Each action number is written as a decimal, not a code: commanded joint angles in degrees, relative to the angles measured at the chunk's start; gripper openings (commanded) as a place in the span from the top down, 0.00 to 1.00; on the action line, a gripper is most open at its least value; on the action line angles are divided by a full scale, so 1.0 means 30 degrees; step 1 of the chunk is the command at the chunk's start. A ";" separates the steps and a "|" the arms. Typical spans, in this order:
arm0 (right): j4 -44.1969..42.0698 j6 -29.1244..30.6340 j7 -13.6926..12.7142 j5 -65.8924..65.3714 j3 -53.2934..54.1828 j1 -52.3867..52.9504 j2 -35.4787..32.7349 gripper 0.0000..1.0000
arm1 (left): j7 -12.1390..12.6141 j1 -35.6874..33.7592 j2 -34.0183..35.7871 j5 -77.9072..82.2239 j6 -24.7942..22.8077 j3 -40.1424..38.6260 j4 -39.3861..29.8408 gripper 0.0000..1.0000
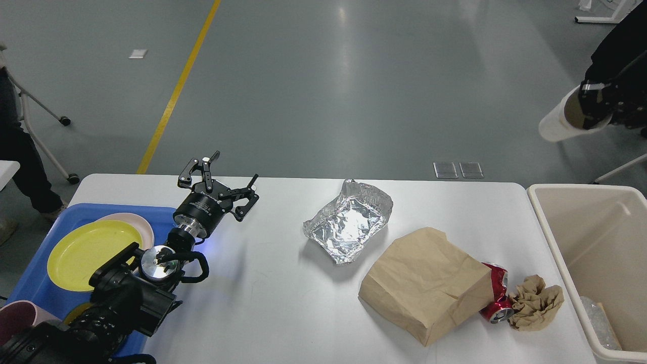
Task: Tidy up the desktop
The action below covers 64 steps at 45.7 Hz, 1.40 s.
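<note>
The white desktop [263, 303] holds a crumpled foil tray [349, 225], a brown paper bag [424, 283], a crushed red can [498, 298] and a wad of brown paper [536, 302]. My left gripper [236, 166] hovers open and empty over the table's back left, near the blue tray. High at the far right, above the beige bin [601, 237], my right gripper [589, 107] is shut on a white paper cup [556, 124] lying tilted in its hold.
A blue tray [30, 283] at the left carries a yellow plate [91, 253], a pink plate [144, 225] and a pink cup [15, 318]. The beige bin stands against the table's right edge with some clear litter in it. Chairs and people stand on the floor behind.
</note>
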 commanded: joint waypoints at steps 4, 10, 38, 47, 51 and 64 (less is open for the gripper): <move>-0.1386 -0.0003 -0.0012 -0.0678 -0.0191 0.0316 -0.0607 1.00 | 0.0000 0.0001 0.0001 0.0010 0.0000 0.0000 -0.0001 0.03; -0.2060 -0.0003 -0.0012 -0.0678 -0.0191 0.0140 -0.1486 1.00 | 0.0000 0.0001 0.0001 -0.0019 0.0000 0.0000 -0.0001 0.03; -0.2529 -0.8108 -0.0012 -0.0415 -0.1422 -0.4077 -0.3918 1.00 | 0.0000 0.0001 0.0001 0.0010 0.0000 0.0000 -0.0001 0.03; -0.2559 -1.0951 0.0164 -0.0298 -0.0983 -0.6595 -0.4183 1.00 | 0.0000 0.0001 0.0001 -0.0019 0.0000 0.0000 -0.0001 0.03; -0.2588 -1.2298 0.0193 -0.0239 -0.0573 -0.8030 -0.4183 1.00 | 0.0000 0.0001 0.0001 0.0010 0.0000 0.0000 -0.0001 0.03; -0.5073 -1.3971 0.0252 -0.0180 0.4282 -1.4674 -0.3220 1.00 | 0.0000 0.0001 0.0001 0.0010 0.0000 0.0000 -0.0001 0.03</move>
